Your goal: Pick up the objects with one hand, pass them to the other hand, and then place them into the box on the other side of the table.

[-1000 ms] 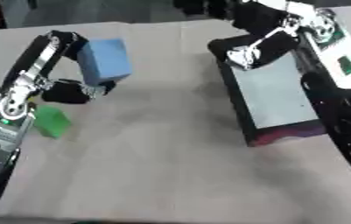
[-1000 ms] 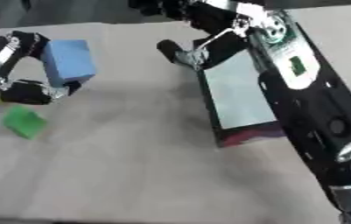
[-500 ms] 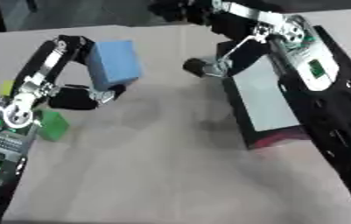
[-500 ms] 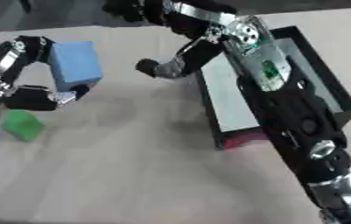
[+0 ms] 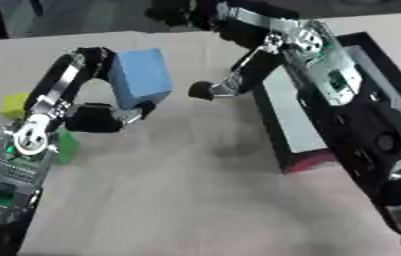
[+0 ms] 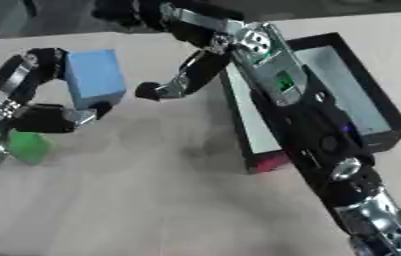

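On the beige table (image 5: 177,200), near its left side, lie a green block (image 5: 65,146) and a yellowish block (image 5: 14,104); the left arm crosses partly in front of both of them, so only a part of each one shows. At the right side of the table stands the black box (image 6: 374,107), with a pale inside and a red patch at its near corner; the right arm lies across its middle and covers much of it in the left eye view. The blue block (image 5: 140,77) is held up above the table, between the two small blocks and the box, and it is tilted a little. The left hand (image 5: 98,112) holds this block, with the fingers against its left side and the thumb pressing from below. The left arm rises from the lower left corner and bends over at the wrist. The right hand (image 5: 214,89) comes from the lower right, with fingers stretched out towards the blue block; its dark fingertip is just beside the block and does not touch it.
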Available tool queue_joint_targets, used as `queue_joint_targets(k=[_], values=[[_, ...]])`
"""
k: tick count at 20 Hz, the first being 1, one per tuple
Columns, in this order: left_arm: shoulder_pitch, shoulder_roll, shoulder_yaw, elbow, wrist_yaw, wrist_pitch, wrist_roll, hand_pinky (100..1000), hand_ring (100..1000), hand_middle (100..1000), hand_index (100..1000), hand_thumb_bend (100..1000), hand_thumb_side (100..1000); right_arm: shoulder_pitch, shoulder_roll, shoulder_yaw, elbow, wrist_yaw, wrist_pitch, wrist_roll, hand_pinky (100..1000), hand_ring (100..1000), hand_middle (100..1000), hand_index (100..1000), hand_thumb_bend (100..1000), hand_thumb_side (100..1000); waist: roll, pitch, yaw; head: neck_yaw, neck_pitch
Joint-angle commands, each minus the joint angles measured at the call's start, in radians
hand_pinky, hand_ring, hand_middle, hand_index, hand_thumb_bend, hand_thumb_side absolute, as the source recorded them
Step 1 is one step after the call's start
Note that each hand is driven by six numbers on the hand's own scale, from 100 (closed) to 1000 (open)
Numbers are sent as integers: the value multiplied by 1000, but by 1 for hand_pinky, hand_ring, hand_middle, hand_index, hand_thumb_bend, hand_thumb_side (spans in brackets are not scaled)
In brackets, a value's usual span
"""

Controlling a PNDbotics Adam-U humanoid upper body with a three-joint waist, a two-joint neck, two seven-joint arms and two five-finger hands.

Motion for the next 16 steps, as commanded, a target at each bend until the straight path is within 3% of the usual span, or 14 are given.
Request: queue_joint_targets(k=[1,10,16], values=[[-10,0,2,-23,29,14,4,702,487,374,464,100,100,-24,4,-2,6,26,-194,148,1000,1000,929,1000,390,100,-15,-80,3,-8,-11],[-10,-30,-5,-32,56,17,8,702,485,372,462,100,100,-30,26,8,48,87,-241,135,1000,1000,923,1000,394,100,-17,-82,9,-17,-20],[-8,-35,-6,-43,75,7,17,704,486,372,462,100,100,-29,31,9,69,118,-243,120,1000,1000,903,1000,397,100,-17,-80,12,-15,-34]])
